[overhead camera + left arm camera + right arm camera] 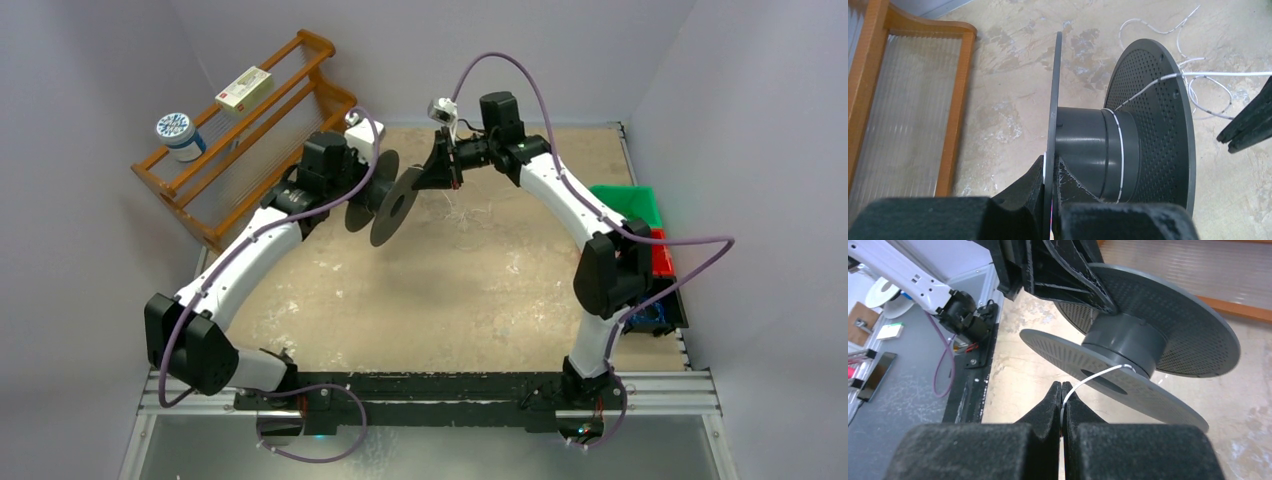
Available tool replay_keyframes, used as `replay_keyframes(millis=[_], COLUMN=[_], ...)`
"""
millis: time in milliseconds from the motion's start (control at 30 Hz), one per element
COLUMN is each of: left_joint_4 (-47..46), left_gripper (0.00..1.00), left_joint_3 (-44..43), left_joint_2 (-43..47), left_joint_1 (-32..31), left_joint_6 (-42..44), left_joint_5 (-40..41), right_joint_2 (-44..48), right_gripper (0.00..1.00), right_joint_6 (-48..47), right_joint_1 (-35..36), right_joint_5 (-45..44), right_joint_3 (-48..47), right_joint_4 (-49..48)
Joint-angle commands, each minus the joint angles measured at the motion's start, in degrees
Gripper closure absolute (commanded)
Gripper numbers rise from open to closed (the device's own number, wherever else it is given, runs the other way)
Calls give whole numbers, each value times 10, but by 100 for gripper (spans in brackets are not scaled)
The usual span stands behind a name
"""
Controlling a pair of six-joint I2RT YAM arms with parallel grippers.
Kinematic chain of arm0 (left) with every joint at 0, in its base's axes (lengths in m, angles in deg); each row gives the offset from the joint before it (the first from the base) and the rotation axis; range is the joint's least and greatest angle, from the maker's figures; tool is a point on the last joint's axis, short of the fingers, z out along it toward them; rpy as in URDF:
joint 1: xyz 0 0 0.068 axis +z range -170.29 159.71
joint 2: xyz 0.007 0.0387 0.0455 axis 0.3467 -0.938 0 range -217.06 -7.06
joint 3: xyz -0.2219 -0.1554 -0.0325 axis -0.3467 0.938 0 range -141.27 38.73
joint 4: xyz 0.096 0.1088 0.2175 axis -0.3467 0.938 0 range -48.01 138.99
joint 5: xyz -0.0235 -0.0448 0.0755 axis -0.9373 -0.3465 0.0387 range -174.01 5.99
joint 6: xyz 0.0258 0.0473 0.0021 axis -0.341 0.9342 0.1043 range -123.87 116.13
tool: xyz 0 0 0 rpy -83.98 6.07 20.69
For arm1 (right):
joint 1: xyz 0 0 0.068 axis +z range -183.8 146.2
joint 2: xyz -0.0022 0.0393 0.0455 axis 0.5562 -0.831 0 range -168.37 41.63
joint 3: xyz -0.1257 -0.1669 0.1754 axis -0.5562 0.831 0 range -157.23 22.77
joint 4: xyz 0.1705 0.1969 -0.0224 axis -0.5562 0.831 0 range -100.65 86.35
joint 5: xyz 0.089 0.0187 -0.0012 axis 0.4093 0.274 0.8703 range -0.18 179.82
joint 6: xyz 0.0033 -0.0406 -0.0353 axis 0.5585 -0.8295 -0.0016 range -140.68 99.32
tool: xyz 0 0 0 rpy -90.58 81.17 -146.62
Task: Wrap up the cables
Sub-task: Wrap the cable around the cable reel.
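A dark grey spool (385, 200) hangs above the table, its axis lying level. My left gripper (1052, 172) is shut on the rim of one flange (1055, 90). One turn of the pale cable (1121, 150) goes round the hub (1083, 145). From there the cable runs over the perforated flange (1153, 120) to loose loops (1198, 85) lying on the table. My right gripper (1062, 395) is shut on the cable (1093, 377) just beside the spool (1128, 340). In the top view the right gripper (440, 165) sits right of the spool.
A wooden rack (240, 130) stands at the back left, bearing a box (245, 88) and a round tub (180, 135). A green bin (625, 205) and a red bin (662, 255) sit at the right edge. The rack (955, 100) lies close to the spool's left.
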Motion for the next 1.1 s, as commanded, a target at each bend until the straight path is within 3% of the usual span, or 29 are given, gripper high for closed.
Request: replay_keyframes(millis=[0,133,433,667,900,1067], left_joint_4=[-45,-51,-80,-111,-146,-154], left_gripper=[100,100,100,100,100,100], left_joint_3=[-6,-8,-16,-33,-46,-60], left_joint_2=[-13,-26,-42,-38,-17,-2], left_joint_1=[-12,-13,-4,93,144,178], left_joint_6=[2,-46,-141,-254,-321,-348], left_joint_5=[63,115,160,38,-38,-74], right_joint_2=[-6,-18,-70,-118,-138,-150], right_gripper=[100,100,100,100,100,100], right_joint_6=[-5,-21,-245,-362,-395,-468], right_joint_1=[4,46,128,152,155,154], right_joint_5=[87,140,136,135,135,131], right_joint_3=[-20,-24,-45,-35,-13,-9], right_joint_4=[18,38,221,322,347,415])
